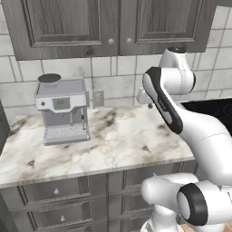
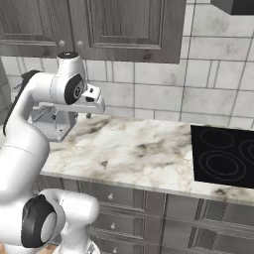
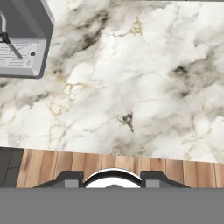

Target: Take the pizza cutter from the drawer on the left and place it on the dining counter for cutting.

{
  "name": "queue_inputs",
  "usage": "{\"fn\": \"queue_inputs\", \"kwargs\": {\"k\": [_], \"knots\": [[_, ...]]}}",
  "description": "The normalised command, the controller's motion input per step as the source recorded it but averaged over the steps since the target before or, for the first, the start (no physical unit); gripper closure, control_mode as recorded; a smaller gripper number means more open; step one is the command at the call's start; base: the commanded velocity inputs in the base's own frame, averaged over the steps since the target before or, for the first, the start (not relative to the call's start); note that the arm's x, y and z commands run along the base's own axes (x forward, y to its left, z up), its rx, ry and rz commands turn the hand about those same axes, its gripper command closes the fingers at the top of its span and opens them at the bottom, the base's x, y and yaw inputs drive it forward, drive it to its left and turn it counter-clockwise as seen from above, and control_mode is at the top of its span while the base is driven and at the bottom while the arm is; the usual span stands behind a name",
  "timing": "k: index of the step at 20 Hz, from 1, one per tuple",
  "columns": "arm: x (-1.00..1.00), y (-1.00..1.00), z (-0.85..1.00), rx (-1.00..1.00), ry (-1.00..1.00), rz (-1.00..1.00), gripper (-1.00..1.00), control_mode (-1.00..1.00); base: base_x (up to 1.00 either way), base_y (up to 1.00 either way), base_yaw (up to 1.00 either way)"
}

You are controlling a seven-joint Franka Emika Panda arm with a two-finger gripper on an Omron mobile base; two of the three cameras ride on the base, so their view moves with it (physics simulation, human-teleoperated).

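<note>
Grey drawers (image 1: 56, 191) under the marble worktop (image 1: 113, 140) sit closed — contents hidden, so the pizza cutter's place cannot be told. The gripper (image 2: 89, 115) above the worktop, beside the coffee machine (image 1: 63, 111), is spread.

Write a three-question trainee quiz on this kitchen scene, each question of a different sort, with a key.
1. True or false: the coffee machine stands on the marble worktop.
2. Multiple choice: in the right base view, what lies at the worktop's right end? A) a sink B) a black cooktop C) a pizza
3. Fill in: the top left drawer below the worktop is ____ (open/closed).

Key: 1 true; 2 B; 3 closed.
</note>
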Motion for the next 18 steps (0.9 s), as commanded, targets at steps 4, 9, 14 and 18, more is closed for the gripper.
{"fn": "queue_inputs", "kwargs": {"k": [4, 9, 14, 18], "knots": [[-0.18, 0.17, -0.01, 0.00, -0.01, -0.03, -1.00, -1.00, 0.00, 0.00, 0.00], [-0.70, 0.80, -0.16, 0.00, -0.13, -0.14, -1.00, -1.00, 0.00, 0.00, 0.00], [-0.64, 0.89, -0.37, 0.00, -0.19, -0.06, -1.00, -1.00, 0.00, 0.00, 0.00], [-0.54, 0.65, -0.43, 0.00, -0.23, -0.07, -1.00, -1.00, 0.00, 0.00, 0.00]]}}
